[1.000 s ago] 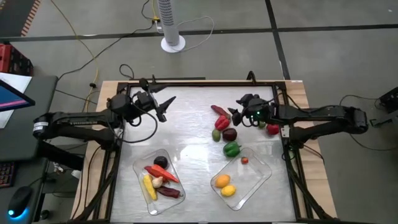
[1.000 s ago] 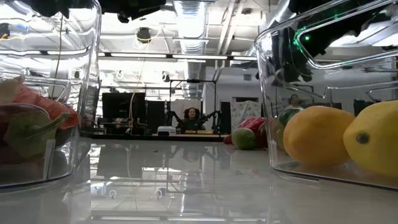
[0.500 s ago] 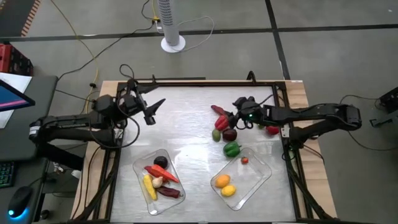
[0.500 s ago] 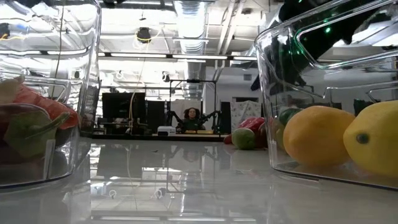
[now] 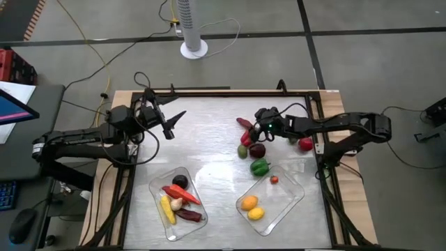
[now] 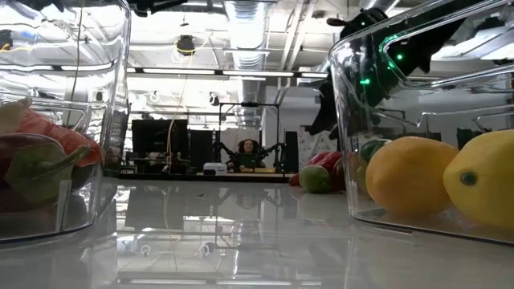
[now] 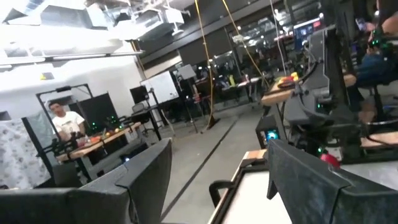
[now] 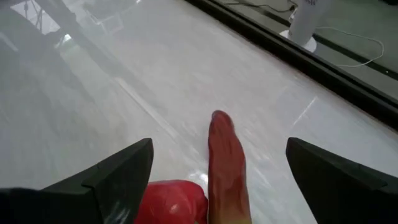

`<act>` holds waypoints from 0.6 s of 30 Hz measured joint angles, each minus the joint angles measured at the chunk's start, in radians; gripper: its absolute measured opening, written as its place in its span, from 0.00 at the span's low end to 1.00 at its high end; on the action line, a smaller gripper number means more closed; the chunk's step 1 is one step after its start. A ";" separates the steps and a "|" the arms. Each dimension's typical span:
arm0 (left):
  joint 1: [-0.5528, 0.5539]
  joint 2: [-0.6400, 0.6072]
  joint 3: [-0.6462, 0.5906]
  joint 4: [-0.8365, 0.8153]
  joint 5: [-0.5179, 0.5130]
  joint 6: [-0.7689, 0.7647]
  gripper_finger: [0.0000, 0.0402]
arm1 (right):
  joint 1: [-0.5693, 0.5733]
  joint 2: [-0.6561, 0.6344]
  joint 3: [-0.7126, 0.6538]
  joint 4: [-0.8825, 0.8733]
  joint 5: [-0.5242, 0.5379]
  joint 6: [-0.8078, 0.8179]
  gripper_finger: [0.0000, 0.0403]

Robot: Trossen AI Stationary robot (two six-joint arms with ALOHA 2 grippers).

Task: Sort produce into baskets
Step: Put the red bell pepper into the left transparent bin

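produce in the lower part of the high view fills two clear trays: the left basket (image 5: 178,204) holds corn, carrot and dark pieces, the right basket (image 5: 270,197) two yellow-orange fruits (image 5: 252,208) and a small red bit. above it lie a green pepper (image 5: 260,166), a dark purple piece (image 5: 257,150) and a long red chilli (image 5: 245,124). the right gripper (image 5: 259,130) hovers over this cluster at centre right, fingers spread wide on either side of the chilli (image 8: 225,163). the left gripper (image 5: 173,123) waits at upper left, fingers apart.
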 joint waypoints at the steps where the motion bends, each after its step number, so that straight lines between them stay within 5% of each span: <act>1: 0.000 -0.009 0.000 -0.003 0.000 0.000 0.63 | 0.001 0.000 0.004 -0.011 0.000 0.004 0.98; 10: 0.000 -0.033 0.000 -0.038 -0.002 -0.005 0.63 | -0.012 0.141 0.042 -0.065 -0.176 0.050 0.99; 18: 0.000 -0.034 0.000 -0.058 -0.026 0.003 0.63 | -0.011 0.143 0.091 -0.197 -0.178 0.081 0.98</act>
